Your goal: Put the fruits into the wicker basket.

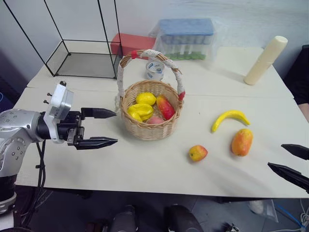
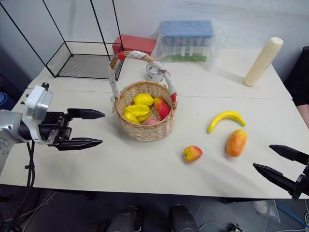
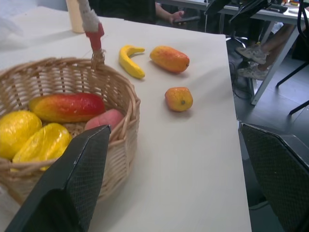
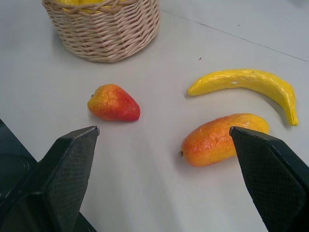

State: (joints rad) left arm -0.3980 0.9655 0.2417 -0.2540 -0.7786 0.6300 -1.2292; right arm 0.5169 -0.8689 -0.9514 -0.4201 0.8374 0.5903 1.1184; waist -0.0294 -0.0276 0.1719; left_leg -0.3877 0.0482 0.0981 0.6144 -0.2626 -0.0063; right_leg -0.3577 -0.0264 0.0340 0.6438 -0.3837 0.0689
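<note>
While right gripper [image 2: 279, 168] gapes empty, mango [image 2: 236, 142] lies near, apple [image 2: 192, 153] beyond.

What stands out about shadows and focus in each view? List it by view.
Left eye view: soft, even light; the wicker basket and the banana cast only faint shadows on the table. Right wrist view: the apple and the mango are sharp, with soft shadows beneath. Left wrist view: the left gripper's fingers loom large and soft-edged.

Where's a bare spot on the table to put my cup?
Bare patches: the white table in front of the round tan wicker basket, and between basket and curved yellow banana. Crowded: around the banana, orange-red oval mango and small red-yellow apple.
</note>
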